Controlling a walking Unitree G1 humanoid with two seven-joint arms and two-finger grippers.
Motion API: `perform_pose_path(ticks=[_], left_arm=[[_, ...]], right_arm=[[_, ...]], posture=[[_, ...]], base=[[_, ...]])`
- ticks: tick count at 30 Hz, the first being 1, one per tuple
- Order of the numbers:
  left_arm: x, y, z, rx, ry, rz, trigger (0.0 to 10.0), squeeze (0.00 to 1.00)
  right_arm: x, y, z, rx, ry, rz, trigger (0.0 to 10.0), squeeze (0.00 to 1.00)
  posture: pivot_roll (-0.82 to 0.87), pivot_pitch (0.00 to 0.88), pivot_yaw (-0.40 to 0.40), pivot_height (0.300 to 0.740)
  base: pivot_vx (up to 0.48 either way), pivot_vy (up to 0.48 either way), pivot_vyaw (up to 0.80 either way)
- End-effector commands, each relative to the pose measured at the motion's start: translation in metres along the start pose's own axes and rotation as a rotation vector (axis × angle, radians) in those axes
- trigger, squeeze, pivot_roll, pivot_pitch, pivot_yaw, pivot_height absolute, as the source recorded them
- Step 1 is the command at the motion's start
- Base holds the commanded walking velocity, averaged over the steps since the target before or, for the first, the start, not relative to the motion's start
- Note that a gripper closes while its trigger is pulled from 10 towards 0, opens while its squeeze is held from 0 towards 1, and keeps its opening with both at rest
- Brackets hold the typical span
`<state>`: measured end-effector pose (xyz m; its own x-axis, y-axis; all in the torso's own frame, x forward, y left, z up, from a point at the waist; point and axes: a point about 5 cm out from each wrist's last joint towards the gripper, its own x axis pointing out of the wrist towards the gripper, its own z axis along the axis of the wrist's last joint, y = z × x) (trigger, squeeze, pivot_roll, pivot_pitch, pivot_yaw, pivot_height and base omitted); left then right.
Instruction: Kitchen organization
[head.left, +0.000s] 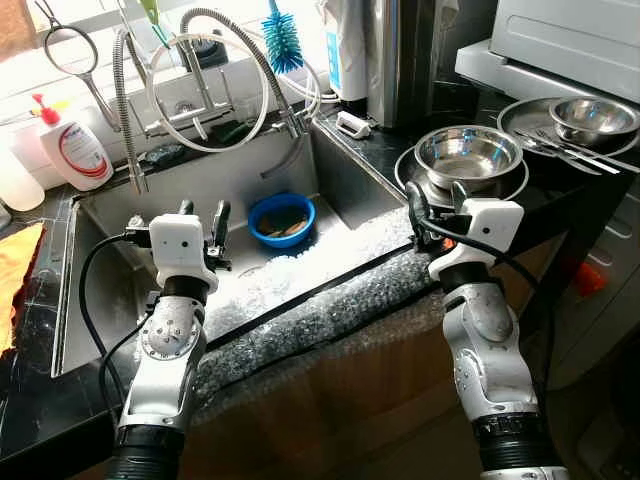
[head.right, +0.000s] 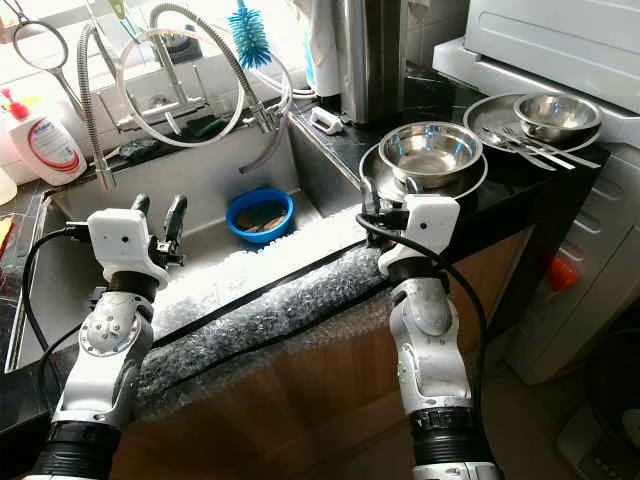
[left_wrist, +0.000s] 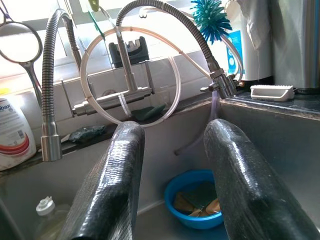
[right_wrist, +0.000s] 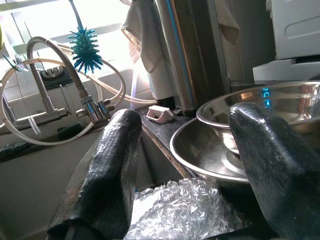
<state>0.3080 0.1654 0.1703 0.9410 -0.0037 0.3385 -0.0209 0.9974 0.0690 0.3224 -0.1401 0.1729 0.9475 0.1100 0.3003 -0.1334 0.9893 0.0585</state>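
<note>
Left gripper (head.left: 203, 212) is raised above the sink (head.left: 120, 215), fingers apart and empty, aimed at the back wall of the basin. Right gripper (head.left: 434, 199) is held at the sink's right-hand rim, fingers likewise spread with nothing between them, just short of the nearest steel bowl (head.left: 467, 153).

Legible text: none can be read with confidence. The white bottle (head.left: 72, 148) with a red pump, standing at the sink's back left corner, carries a red and blue label; in the left wrist view it is cut off by the frame edge and its lettering is partial. A white container (left_wrist: 239, 47) behind the sink's back right corner has a blue panel, print too small to resolve.

Inside the sink, near its back right corner, sits a blue bowl (head.left: 281, 219) holding brownish contents that cannot be identified. Bubble wrap (head.left: 330, 300) covers the sink's front rim and drapes over its front edge. Two coiled spring faucets (head.left: 125, 100) and clear looped tubing rise behind the sink, with a blue bottle brush (head.left: 283, 42) above them.

Right of the sink, the steel bowl rests on a steel plate (head.left: 408, 168). Farther right, a second bowl (head.left: 594, 117) and cutlery (head.left: 575, 150) lie on another plate.
</note>
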Motion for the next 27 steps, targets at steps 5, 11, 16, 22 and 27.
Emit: perform_pose_path(ticks=[5,11,16,22,27], left_arm=[[0.002,0.004,0.002,0.012,-0.016,0.020,10.0,0.00],[0.002,0.003,0.001,0.008,-0.017,0.020,10.0,0.00],[0.002,0.001,0.000,0.001,-0.020,0.027,10.0,0.00],[0.003,-0.002,-0.001,-0.009,-0.023,0.039,10.0,0.00],[0.001,-0.001,-0.002,-0.008,-0.024,0.051,10.0,0.00]], right_arm=[[0.009,0.011,0.015,-0.008,-0.066,0.054,10.0,0.00],[0.014,0.016,0.025,-0.006,-0.100,0.080,10.0,0.00],[0.019,0.018,0.028,-0.015,-0.098,0.099,10.0,0.00],[0.023,0.015,0.025,-0.030,-0.075,0.102,10.0,0.00],[0.025,0.014,0.022,-0.027,-0.053,0.100,10.0,0.00]], posture=[[-0.20,0.000,0.136,0.740],[-0.21,0.000,0.127,0.740],[-0.22,0.000,0.104,0.740],[-0.22,0.000,0.090,0.740],[-0.21,0.000,0.071,0.740]], base=[[0.000,0.000,0.00],[0.000,0.000,0.00],[0.000,0.000,0.00],[0.000,0.000,0.00],[0.000,0.000,0.00]])
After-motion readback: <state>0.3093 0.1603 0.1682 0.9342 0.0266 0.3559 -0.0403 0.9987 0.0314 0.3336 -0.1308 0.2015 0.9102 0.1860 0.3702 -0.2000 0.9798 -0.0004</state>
